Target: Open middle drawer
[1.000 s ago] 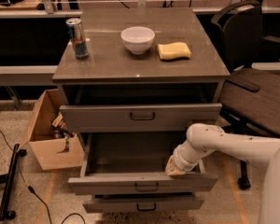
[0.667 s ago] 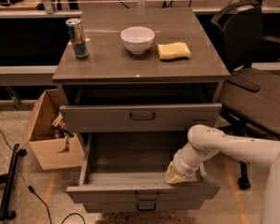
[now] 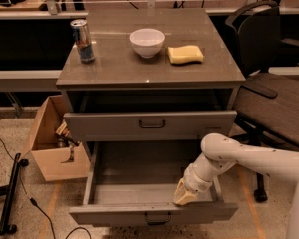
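Observation:
The middle drawer (image 3: 154, 214) of the grey cabinet (image 3: 149, 73) stands pulled far out, and its empty inside shows. Its small dark handle (image 3: 157, 217) sits at the centre of the flat front. My gripper (image 3: 185, 195) reaches down from the white arm (image 3: 239, 158) at the right. It sits inside the drawer against the back of the front panel, right of the handle. The uppermost drawer (image 3: 150, 125) is a little way out above it. The lowest drawer is hidden under the open one.
A can (image 3: 82, 40), a white bowl (image 3: 147, 42) and a yellow sponge (image 3: 186, 54) stand on the cabinet top. A cardboard box (image 3: 52, 141) sits on the floor at the left beside a black stand (image 3: 11, 195). An office chair (image 3: 271, 88) is at the right.
The middle drawer has slid further out toward the camera. My gripper has moved with it, toward the front.

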